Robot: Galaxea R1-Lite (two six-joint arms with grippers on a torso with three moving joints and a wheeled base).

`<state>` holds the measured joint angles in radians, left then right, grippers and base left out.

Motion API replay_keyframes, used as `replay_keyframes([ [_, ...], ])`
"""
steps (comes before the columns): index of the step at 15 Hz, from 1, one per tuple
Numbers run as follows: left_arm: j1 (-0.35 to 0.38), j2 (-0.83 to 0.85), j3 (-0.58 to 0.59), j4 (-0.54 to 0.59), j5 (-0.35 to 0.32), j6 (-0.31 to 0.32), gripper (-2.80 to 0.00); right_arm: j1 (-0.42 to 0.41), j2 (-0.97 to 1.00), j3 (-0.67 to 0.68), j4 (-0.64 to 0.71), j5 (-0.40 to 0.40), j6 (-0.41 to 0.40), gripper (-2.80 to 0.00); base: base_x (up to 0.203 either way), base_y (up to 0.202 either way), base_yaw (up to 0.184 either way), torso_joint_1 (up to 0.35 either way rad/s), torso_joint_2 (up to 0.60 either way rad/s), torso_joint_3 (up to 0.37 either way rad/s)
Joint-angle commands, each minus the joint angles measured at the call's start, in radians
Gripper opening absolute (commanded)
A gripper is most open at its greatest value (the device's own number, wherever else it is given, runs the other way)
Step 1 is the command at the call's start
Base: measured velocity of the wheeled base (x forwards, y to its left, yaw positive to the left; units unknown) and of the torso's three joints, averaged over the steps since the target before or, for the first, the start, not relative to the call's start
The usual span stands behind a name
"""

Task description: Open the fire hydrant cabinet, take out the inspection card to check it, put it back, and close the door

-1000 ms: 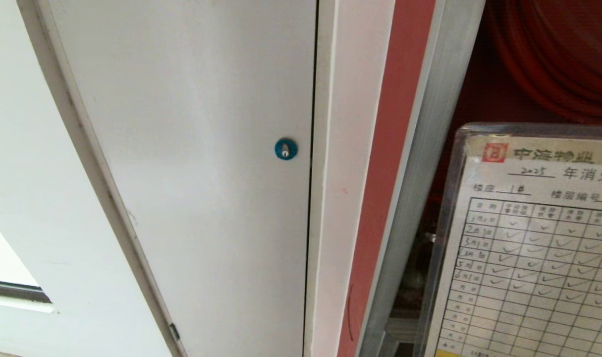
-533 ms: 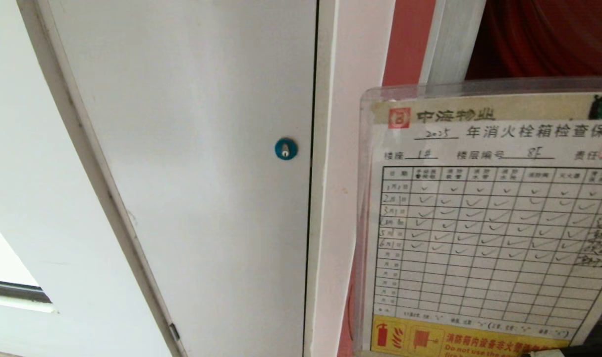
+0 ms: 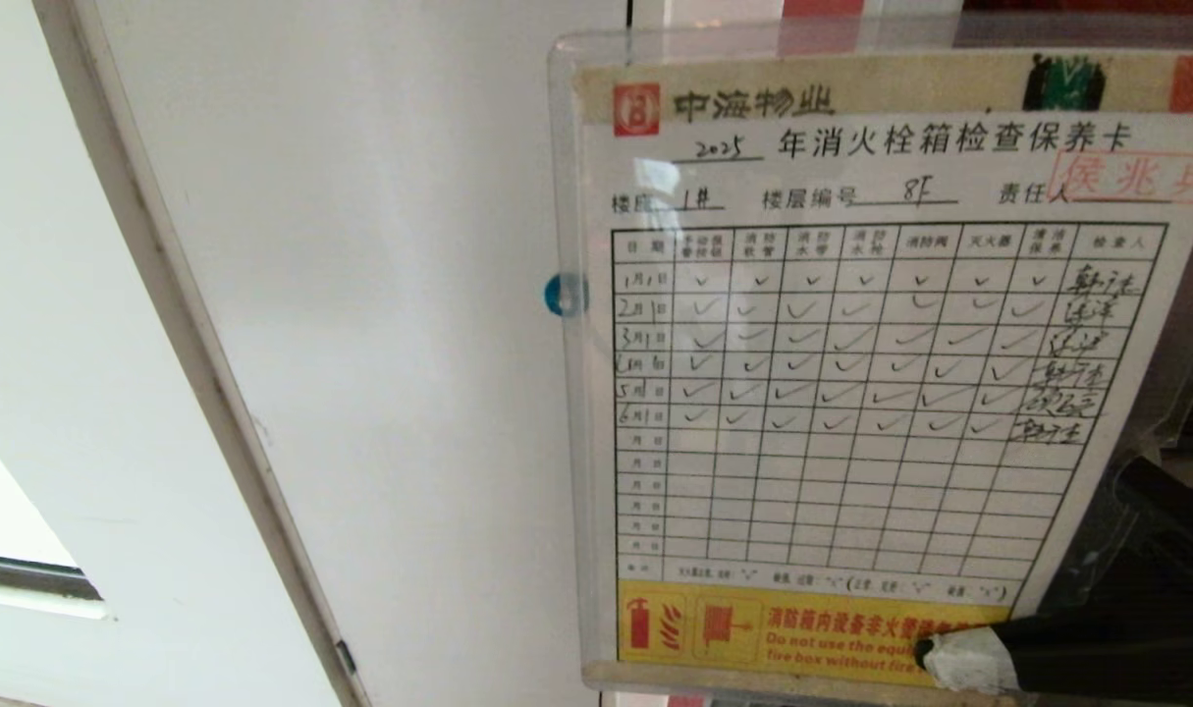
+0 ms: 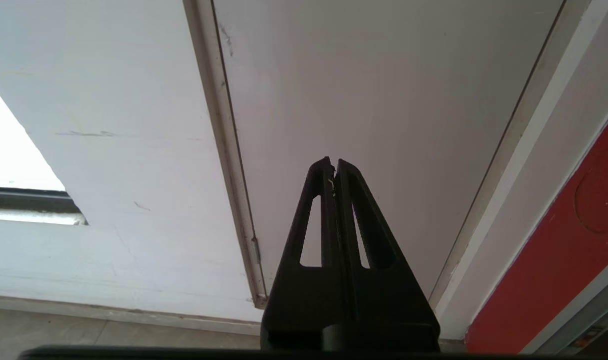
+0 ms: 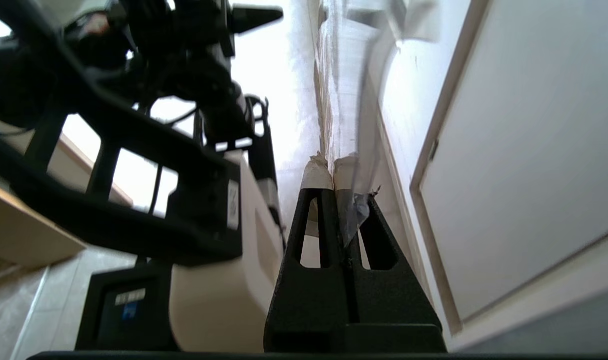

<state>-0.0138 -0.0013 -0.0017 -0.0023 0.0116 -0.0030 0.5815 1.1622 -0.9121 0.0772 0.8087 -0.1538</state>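
Observation:
The inspection card (image 3: 851,393), a white sheet with a red logo and a grid of dates and ticks in a clear sleeve, fills the right half of the head view. My right gripper (image 3: 961,658) is shut on its lower right corner, one taped fingertip lying on the yellow strip. In the right wrist view the card (image 5: 341,75) stands edge-on between the taped tips of that gripper (image 5: 332,162). The card hides almost all of the fire hydrant cabinet; its red side (image 4: 559,260) shows in the left wrist view. The white door is in view. My left gripper (image 4: 333,162) is parked, shut and empty.
A plain white door (image 3: 360,295) stands left of the card, its round blue lock (image 3: 560,294) half behind the sleeve's edge. A bright window opening (image 3: 7,511) is at the lower left. My own body and head frame (image 5: 133,150) are close beside the right gripper.
The right gripper has carried the card up and to the left across the head view, so it now covers the cabinet frame and reaches the blue lock. The left arm has not moved.

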Motion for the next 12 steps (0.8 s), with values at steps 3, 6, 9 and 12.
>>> replay_keyframes([
  [3, 0.000, 0.001, 0.000, 0.000, 0.001, 0.000, -2.80, 0.019, 0.055, -0.012, -0.034, 0.004, 0.011, -2.80, 0.000, 0.000, 0.000, 0.000, 0.00, 0.000],
  [6, 0.000, 0.001, 0.000, -0.001, 0.001, 0.000, -2.80, 0.030, 0.063, -0.024, -0.034, 0.003, 0.013, -2.80, 0.000, 0.000, 0.000, 0.000, 0.00, 0.000],
  [9, 0.000, 0.001, 0.000, 0.001, 0.001, 0.000, -2.80, 0.035, 0.082, -0.030, -0.034, 0.004, 0.023, -2.80, 0.000, 0.000, 0.000, 0.000, 0.00, 0.000],
  [12, 0.000, 0.001, 0.000, -0.001, 0.001, 0.000, -2.80, 0.043, 0.090, -0.030, -0.048, 0.004, 0.046, -2.80, 0.000, 0.000, 0.000, 0.000, 0.00, 0.000],
])
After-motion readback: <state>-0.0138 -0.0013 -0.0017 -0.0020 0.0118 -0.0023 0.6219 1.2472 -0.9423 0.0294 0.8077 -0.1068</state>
